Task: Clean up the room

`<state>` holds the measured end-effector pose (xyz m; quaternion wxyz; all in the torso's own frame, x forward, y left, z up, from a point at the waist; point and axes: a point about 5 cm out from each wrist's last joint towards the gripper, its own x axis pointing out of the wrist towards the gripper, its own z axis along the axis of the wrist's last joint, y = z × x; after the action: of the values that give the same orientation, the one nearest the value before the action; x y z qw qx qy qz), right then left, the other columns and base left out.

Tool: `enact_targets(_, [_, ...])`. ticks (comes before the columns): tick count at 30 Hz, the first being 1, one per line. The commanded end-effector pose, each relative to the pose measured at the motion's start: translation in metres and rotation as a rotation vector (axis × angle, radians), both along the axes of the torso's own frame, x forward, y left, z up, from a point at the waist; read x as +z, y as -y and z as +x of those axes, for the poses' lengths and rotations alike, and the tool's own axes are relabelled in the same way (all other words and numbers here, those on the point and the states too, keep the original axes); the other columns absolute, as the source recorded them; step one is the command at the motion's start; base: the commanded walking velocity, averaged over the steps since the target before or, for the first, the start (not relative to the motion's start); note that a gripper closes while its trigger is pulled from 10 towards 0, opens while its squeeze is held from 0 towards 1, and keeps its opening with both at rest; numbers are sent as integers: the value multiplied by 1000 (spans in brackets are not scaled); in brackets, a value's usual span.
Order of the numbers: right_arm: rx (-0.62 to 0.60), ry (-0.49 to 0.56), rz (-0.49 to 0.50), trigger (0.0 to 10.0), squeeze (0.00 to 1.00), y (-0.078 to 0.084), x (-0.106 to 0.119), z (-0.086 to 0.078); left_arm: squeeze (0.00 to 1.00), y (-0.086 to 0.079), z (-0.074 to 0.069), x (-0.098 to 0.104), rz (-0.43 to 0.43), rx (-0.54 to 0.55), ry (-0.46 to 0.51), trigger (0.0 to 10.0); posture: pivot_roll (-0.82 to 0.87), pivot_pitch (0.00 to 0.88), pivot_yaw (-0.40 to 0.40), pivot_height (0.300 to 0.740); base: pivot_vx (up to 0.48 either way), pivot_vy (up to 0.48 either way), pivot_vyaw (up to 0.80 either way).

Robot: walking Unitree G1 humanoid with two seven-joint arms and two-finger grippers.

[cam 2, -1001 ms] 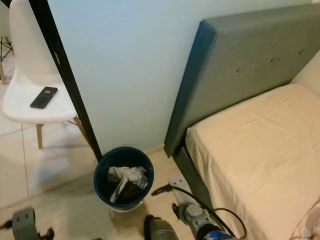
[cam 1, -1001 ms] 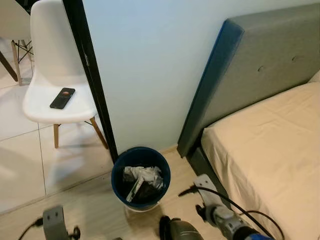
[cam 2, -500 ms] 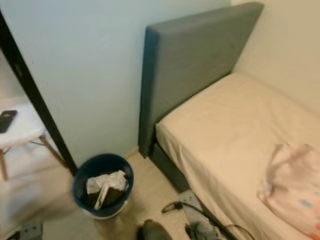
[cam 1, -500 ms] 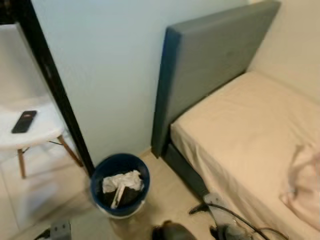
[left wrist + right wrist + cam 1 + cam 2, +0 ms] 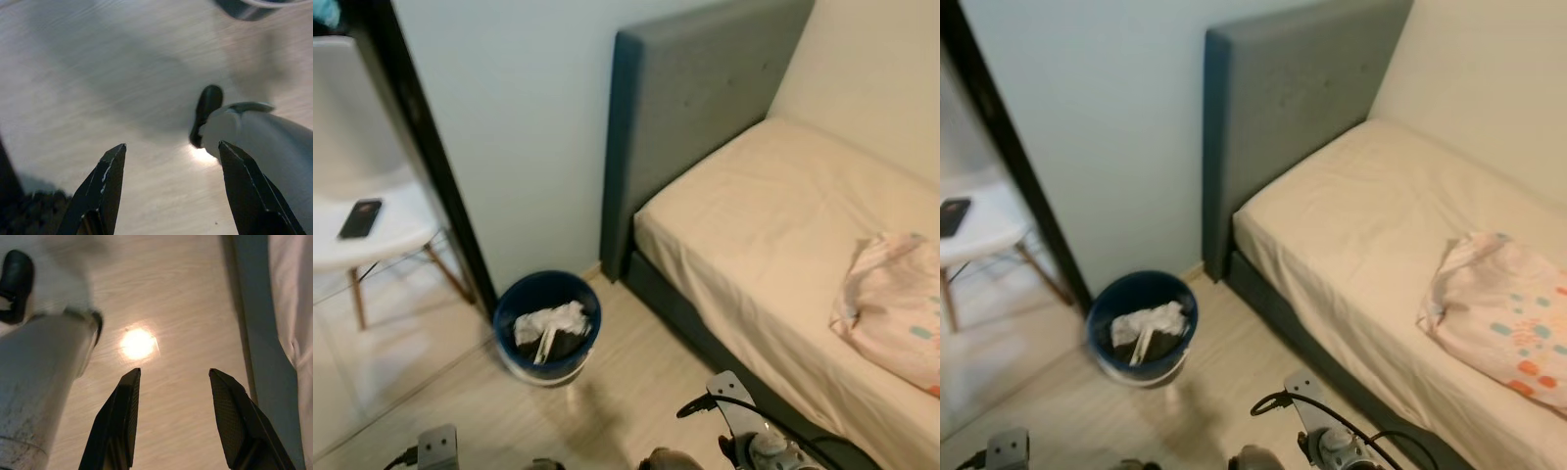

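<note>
A crumpled pink cloth with coloured spots (image 5: 1503,323) lies on the beige bed (image 5: 754,215) at the right. A blue bin (image 5: 547,325) holding white crumpled paper stands on the wood floor by the headboard. A black phone (image 5: 360,217) rests on the white chair (image 5: 372,230) at the left. Both arms hang low at the bottom edge. My left gripper (image 5: 168,191) is open over bare floor, beside my own silver leg. My right gripper (image 5: 178,421) is open too, above the floor next to the bed's dark base.
The grey headboard (image 5: 695,108) stands against the pale wall. A black door frame (image 5: 421,147) separates the tiled area with the chair from the wood floor. Open floor (image 5: 626,392) lies between the bin and the bed.
The camera has swung right and pulled back: the bin and chair shifted left, more of the bed came into view, and the pink cloth is now partly seen.
</note>
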<state>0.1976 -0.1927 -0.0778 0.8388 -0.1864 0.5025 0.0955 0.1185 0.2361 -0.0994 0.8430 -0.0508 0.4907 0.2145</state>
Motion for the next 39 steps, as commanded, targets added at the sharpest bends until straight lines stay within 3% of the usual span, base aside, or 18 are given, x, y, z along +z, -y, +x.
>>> enact_targets(1, [0,-9,-13,10000,0,3,-1,-3,0,7,-10,-5,-23,-22,-35,10000,-45,1,-1,730,0,0,0])
enact_targets(6, [-1,-15,-16,10000,0,3,-3,-6,0,9,-8,-4,-69,-52,-10,10000,-46,1,0,730,0,0,0])
enact_targets(20, [-13,-19,-17,10000,0,4,-4,-9,0,15,-2,-4,-89,-85,-6,10000,-49,1,2,730,0,-438,0])
enact_targets(27, [-12,-19,-20,10000,0,5,-4,-9,0,16,11,0,-95,-93,42,10000,-45,2,0,730,0,-480,0])
enact_targets(32, [-27,-4,-32,10000,0,7,-3,-8,0,19,37,9,-104,-121,129,10000,-45,2,0,730,0,-96,0])
enact_targets(39, [-55,27,-38,10000,0,9,1,0,0,21,43,12,-112,-127,147,10000,-51,3,1,730,0,-480,-70])
